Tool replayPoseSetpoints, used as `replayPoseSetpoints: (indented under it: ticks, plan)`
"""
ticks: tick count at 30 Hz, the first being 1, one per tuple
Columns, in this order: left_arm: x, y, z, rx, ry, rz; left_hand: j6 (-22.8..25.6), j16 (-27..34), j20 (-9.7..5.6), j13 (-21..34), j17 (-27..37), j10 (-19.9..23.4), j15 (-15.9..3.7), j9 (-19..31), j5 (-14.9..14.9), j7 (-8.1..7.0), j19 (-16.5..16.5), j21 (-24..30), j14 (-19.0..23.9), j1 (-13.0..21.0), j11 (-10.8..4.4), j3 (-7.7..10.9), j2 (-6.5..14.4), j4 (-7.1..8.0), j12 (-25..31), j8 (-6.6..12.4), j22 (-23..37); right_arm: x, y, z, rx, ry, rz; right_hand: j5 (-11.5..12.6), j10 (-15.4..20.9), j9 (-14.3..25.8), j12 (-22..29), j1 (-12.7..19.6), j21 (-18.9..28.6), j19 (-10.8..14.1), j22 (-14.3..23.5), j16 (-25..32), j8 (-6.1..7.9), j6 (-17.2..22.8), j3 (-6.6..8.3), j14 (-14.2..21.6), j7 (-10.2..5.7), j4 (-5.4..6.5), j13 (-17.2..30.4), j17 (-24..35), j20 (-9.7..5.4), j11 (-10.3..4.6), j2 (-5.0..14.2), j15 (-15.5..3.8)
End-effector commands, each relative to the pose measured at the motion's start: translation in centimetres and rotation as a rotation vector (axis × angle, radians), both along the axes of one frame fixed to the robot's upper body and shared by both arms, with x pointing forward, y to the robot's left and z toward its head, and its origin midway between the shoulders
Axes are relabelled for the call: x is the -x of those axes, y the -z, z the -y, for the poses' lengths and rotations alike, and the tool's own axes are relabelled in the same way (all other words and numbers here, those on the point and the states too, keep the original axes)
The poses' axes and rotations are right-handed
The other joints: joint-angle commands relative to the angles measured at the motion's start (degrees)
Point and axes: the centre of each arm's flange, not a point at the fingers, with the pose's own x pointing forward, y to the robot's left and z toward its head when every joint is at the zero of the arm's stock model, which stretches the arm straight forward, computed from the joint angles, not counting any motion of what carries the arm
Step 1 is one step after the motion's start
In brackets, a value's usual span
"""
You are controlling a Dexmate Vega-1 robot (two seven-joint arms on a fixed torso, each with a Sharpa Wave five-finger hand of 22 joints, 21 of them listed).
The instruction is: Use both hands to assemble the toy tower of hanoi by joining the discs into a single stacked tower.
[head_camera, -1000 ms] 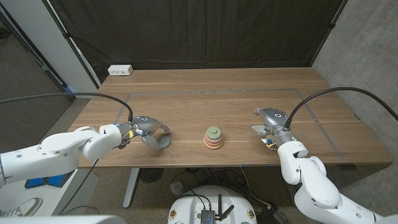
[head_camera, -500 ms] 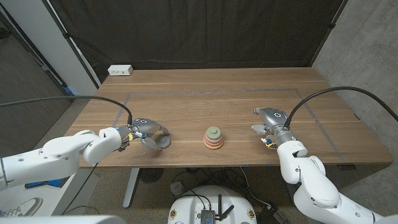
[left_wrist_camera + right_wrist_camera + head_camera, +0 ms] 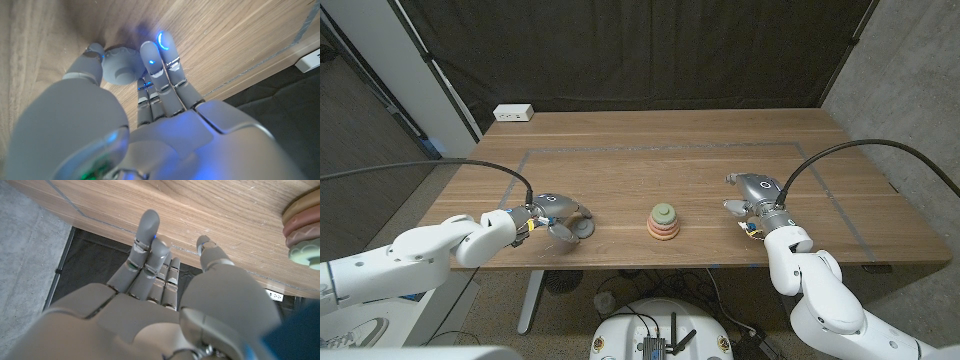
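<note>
Head view: white power strip (image 3: 513, 113) at surface's (image 3: 650, 160) far left edge, dark curtain behind. Stacked discs (image 3: 663, 223) near front middle. Left hand (image 3: 558, 212) well left of stack, open around grey disc (image 3: 582, 229). Right hand (image 3: 752, 195) right of stack, fingers apart, holding nothing.
Left wrist view: thumb and fingers (image 3: 165, 55) around grey disc on wood.
Right wrist view: fingers (image 3: 145, 235) spread, stack beside.

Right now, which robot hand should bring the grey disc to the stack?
Left. The left robot hand already has its fingers around the grey disc, beside the stacked discs. The right robot hand holds nothing, on the stack's other side.
</note>
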Motion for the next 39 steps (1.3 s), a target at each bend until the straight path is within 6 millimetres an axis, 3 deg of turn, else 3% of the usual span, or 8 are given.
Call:
replayPoseSetpoints:
  ticks: [1,15,23,39]
  plan:
    - [-0.6,0.6,0.5,0.004,0.015,-0.015,0.65,0.61,-6.47,-0.02,0.14,0.58,-2.97,0.08,-0.18,-0.19,0.32,0.24,0.60,0.49,-0.12,-0.14,0.22,0.17,0.46,0.43,0.22,0.1,0.2,0.1,-0.010,0.006,-0.004,0.39,0.71,0.00,-0.09,-0.29,0.29,0.02,-0.06,-0.02,-0.32,0.37,-0.40,0.48,0.11,0.05,0.24,0.17,-3.46,0.02,0.37,-1.29]
    - [-0.5,0.9,0.3,0.024,-0.012,-0.027,5.60,1.22,-6.51,-0.05,0.27,6.55,-3.00,0.26,-0.03,-0.44,1.39,0.86,1.65,1.99,-1.21,0.20,1.32,-0.06,2.30,1.84,0.27,-0.1,0.4,0.2,-0.027,0.008,0.000,0.51,0.78,-0.01,-0.14,-0.57,0.32,-0.06,-0.08,-0.12,-0.35,0.44,-0.41,0.53,0.10,0.15,0.29,0.37,-3.47,0.10,0.56,-1.29]
    - [-0.4,1.0,0.5,0.042,-0.021,-0.030,11.03,2.44,-6.67,0.99,0.80,13.28,-3.02,0.71,0.41,-1.08,3.04,1.98,3.76,4.46,-2.55,0.94,2.52,-0.41,4.45,3.46,0.34,-0.4,0.5,0.2,-0.036,0.002,0.002,0.59,1.06,-0.01,-0.06,-0.77,0.33,-0.12,-0.09,-0.26,-0.38,0.45,-0.38,0.47,-0.01,0.23,0.36,0.41,-3.47,0.03,0.74,-1.28]
    - [-0.5,0.0,0.9,0.058,-0.010,-0.003,13.07,3.55,-6.66,2.34,2.74,15.45,-3.00,1.19,0.98,-1.32,3.48,2.70,5.07,6.05,-3.07,1.81,3.49,-0.28,4.50,3.62,0.27,-0.3,-0.1,-0.1,-0.025,0.000,0.009,0.79,1.30,0.01,-0.05,-1.15,0.34,-0.20,-0.11,-0.53,-0.45,0.37,-0.31,0.36,0.03,0.32,0.47,0.42,-3.47,0.11,1.13,-1.29]
